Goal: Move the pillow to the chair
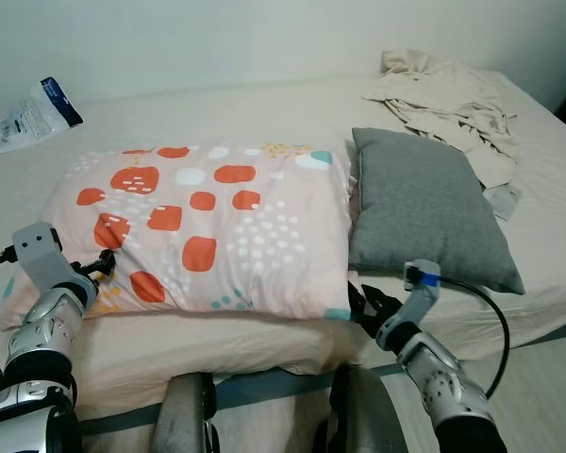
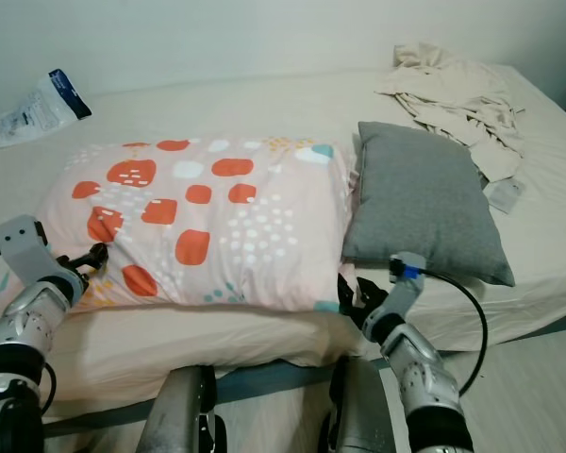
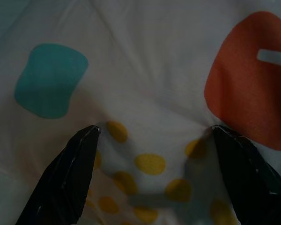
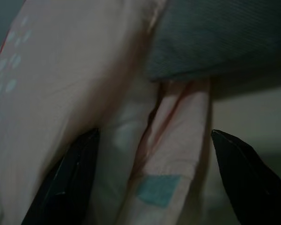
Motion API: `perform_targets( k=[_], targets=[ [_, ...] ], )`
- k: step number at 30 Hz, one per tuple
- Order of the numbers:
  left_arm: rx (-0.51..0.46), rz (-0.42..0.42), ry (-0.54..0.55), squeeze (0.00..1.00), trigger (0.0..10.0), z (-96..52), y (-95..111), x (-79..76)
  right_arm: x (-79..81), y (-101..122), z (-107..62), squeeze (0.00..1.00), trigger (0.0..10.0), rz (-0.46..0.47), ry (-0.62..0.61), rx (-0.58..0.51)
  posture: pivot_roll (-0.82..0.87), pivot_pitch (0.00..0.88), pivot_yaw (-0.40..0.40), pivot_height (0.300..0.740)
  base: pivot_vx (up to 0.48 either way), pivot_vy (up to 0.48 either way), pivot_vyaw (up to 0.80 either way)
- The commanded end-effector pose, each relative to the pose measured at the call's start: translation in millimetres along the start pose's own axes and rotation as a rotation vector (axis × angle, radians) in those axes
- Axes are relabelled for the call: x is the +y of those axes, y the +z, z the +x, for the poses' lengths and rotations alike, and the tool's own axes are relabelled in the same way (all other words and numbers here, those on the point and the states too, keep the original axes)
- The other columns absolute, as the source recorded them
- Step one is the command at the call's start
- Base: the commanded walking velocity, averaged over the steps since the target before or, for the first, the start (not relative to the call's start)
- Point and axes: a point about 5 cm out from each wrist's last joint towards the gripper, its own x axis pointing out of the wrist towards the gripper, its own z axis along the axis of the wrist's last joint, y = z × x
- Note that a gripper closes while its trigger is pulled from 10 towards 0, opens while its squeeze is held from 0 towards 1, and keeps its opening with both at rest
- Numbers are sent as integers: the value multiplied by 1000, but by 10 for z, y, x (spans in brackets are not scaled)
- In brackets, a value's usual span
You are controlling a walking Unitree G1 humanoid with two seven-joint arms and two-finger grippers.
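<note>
The patterned pillow [image 1: 203,231], pale pink with orange and white blotches, is seen lying flat across the middle of the head views on the bed [image 1: 264,104], its right edge touching a grey pillow [image 1: 424,208] that sits just beside it toward the right of the frame. The left gripper [image 1: 96,269] is placed at the pillow's lower left corner, and in the left wrist view its fingers [image 3: 70,173] are spread wide with the spotted fabric pressed between and against them, not yet pinched. The right gripper [image 1: 368,307] is set at the lower right corner, where the pillowcase flap [image 4: 171,154] hangs beside the grey pillow's edge; its fingers [image 4: 70,183] are likewise held wide apart around the folds, so nothing is gripped by either tool. The two corners appear to have been chosen so that the soft, wide pillow can be lifted evenly from both ends rather than left to sag from one. A crumpled cream cloth [image 1: 443,94] is left in the upper right of the frame and a plastic packet [image 1: 28,115] in the upper left, both well apart from the work. No chair can be made out, so the carry is judged to be wholly ahead.
</note>
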Motion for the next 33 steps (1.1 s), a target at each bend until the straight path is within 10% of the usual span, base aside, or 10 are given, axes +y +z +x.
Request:
perform_targets(
  k=[1, 18, 20, 22, 23, 25, 26, 27, 28, 33],
  targets=[
    [8, 14, -21, 0, 10000, -14, -48, -26, -47, -14, -40, 1000, 10000, 103, -8, -21, 68, 247, -4, 587, 0, 0, 0],
    [8, 18, -71, 0, 10000, -29, -81, -109, 141, -26, 400, 1000, 10000, 184, 17, 93, 82, 241, 0, 587, 0, 0, 0],
    [13, 19, -77, 0, 10000, -33, -96, -120, 202, -113, 440, 278, 10000, 150, 35, 188, 83, 245, -2, 587, 0, 0, 0],
    [14, 19, -79, 0, 10000, -35, -101, -124, 224, -145, 450, 278, 10000, 139, 45, 222, 83, 245, -2, 587, 0, 0, 0],
    [16, 19, -81, 0, 10000, -37, -108, -132, 253, -166, 462, 0, 10000, 114, 59, 242, 84, 248, -5, 587, 0, 0, 0],
    [20, 23, -88, 0, 10000, -42, -125, -154, 328, -180, 480, 0, 10000, 118, 118, 245, 86, 249, -6, 587, 0, 0, 0],
    [22, 24, -92, 0, 10000, -45, -135, -164, 348, -182, 489, 0, 6078, 115, 128, 245, 86, 249, -7, 587, 0, 0, 0],
    [22, 24, -92, 0, 10000, -45, -135, -164, 348, -182, 489, 0, 6078, 115, 128, 245, 86, 249, -7, 587, 0, 0, 0],
    [26, 24, -96, 0, 10000, -51, -154, -180, 368, -181, 497, 0, 0, 111, 137, 235, 85, 249, -6, 587, 0, 0, 0],
    [31, 22, -105, 0, 10000, -64, -185, -207, 331, -140, 507, 0, 0, 77, 100, 182, 81, 248, -5, 587, 0, 0, 0]
  ],
)
